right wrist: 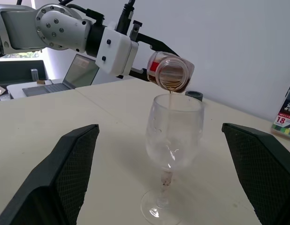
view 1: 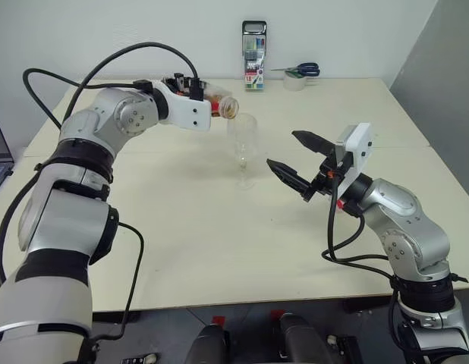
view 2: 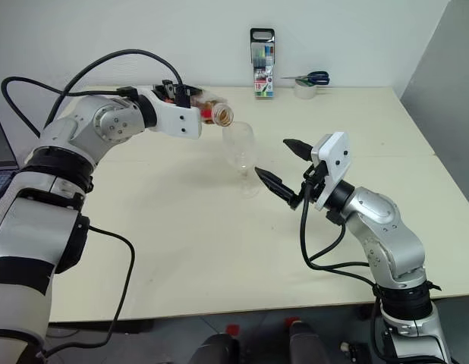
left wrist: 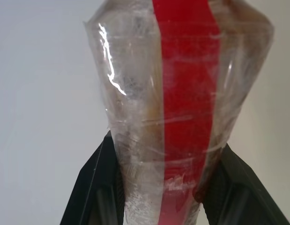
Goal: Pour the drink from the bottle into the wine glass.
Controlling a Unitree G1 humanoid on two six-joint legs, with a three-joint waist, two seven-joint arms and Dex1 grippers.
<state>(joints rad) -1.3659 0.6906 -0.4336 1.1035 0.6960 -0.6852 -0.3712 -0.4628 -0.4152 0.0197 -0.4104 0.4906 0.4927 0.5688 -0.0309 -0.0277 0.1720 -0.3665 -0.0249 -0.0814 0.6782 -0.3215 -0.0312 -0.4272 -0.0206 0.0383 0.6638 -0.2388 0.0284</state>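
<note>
My left tool (view 1: 206,101) was pressed tight on the small clear plastic bottle (view 1: 222,105) with the red label strip, holding it tipped nearly level with its open mouth just above the rim of the clear stemmed wine glass (view 1: 243,149). In the right wrist view a thin thread of the amber, tea-like drink (right wrist: 170,99) ran from the bottle's lip into the bowl, which looked almost empty, so I judged the pour had barely begun. The glass stood upright on the pale desk (view 1: 219,243), near its middle. My right tool (view 1: 298,160) hung beside the glass with its fingers spread wide, close to it but touching nothing.

The risks I saw were these. The mouth sat near the rim's edge on the bottle's side, so a small drift of my left arm could send the stream down the outside of the glass. Tipping further too quickly could make the wide neck gush and splash over. The soft bottle wall was creased under my grip; a harder squeeze might spurt liquid. And the unheld glass could topple if the bottle's lip knocked its rim.
</note>
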